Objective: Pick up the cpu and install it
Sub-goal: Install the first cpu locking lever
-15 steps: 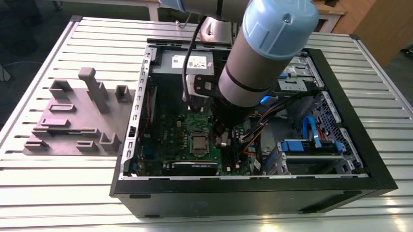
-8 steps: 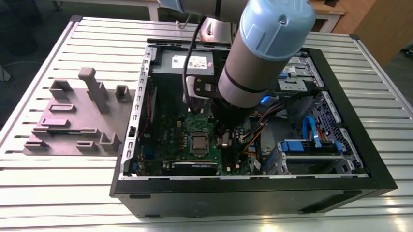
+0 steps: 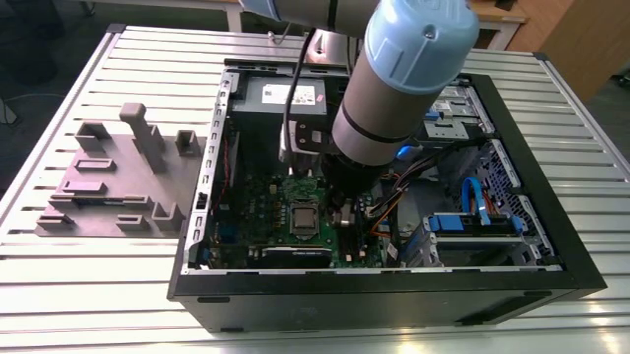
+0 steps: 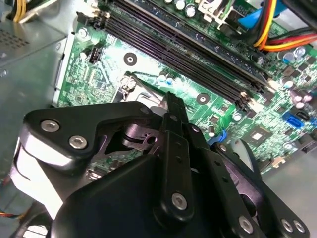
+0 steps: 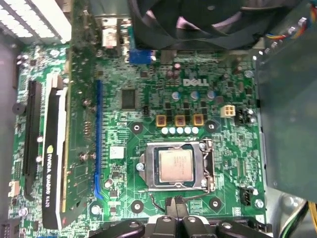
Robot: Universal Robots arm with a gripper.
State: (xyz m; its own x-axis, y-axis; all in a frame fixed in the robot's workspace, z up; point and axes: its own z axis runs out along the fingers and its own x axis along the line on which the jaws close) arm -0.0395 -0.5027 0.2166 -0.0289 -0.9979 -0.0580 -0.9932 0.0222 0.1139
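Note:
The cpu [image 5: 174, 166], a small square chip with a silvery-grey top, lies flat in the metal-framed socket [image 5: 207, 163] on the green motherboard [image 5: 148, 99]. In the exterior view the cpu [image 3: 303, 217] sits inside the open computer case [image 3: 394, 295], just to the exterior view's left of the arm's wrist [image 3: 347, 184]. My gripper [image 5: 174, 201] hovers just beside the socket's edge, its black fingertips [image 5: 168, 203] pressed together with nothing between them. In the second wrist view the gripper [image 4: 171, 96] points down at the board next to the socket corner [image 4: 130, 84].
A purple-grey tray [image 3: 118, 184] with raised blocks lies on the slatted table at the exterior view's left. A black fan [image 5: 198, 20], a graphics card [image 5: 54, 163], memory slots [image 4: 188, 49], coloured cables [image 4: 277, 34] and a blue drive bracket [image 3: 473, 221] crowd the case.

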